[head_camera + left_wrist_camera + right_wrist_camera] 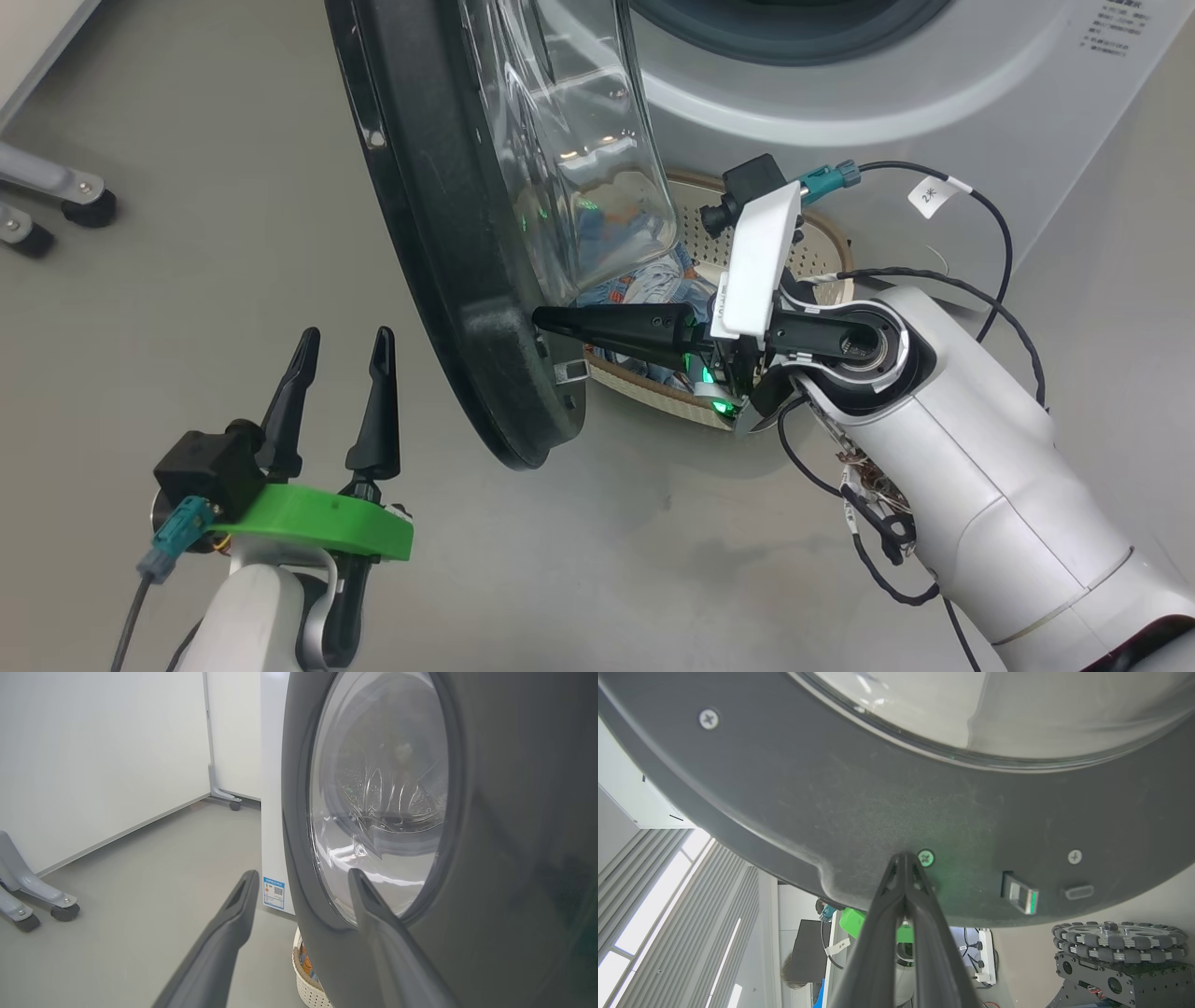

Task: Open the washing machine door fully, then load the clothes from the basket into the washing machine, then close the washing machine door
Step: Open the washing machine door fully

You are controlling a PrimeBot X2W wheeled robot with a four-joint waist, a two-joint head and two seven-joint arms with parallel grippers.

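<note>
- The washing machine (934,103) stands at the top of the head view. Its mouth is uncovered, so loading is possible once the door is out of the way.
- The washing machine door (439,233) stands swung out, edge-on to the head camera, with the glass bowl facing the basket. I judge it is not yet fully open.
- The basket (695,219) sits on the floor (187,280) just before the machine, partly behind the door, near for short transfers.
- The clothes (653,280) lie inside the basket, untouched.
- The right end effector (540,321) has its fingers pressed together and holds nothing. The tips touch the inner black rim near the latch, I think to push the door wider.
- The left end effector (344,338) waits outside the door, spread apart and empty.
</note>
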